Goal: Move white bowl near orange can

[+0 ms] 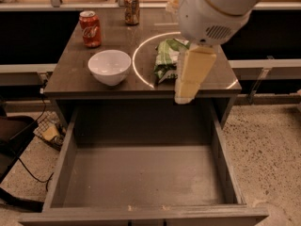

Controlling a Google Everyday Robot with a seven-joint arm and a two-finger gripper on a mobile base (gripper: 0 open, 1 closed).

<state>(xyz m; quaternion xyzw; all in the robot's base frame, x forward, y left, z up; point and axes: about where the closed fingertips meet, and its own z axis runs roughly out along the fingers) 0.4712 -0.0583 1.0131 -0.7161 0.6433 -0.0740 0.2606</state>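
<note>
The white bowl [109, 67] stands upright on the front left part of the dark table top [70, 79]. The orange can [131, 8] stands at the back of the table, behind and a little right of the bowl. My gripper [184, 97] hangs from the white arm [211, 8] and points down over the table's front edge, to the right of the bowl and apart from it. It covers part of a green bag. It holds nothing that I can see.
A red cola can [90, 29] stands behind the bowl at the left. A green snack bag [164, 59] lies mid-table inside a bright light ring. A deep drawer [141, 173] stands pulled open below the table's front edge. Cables lie on the floor at the left.
</note>
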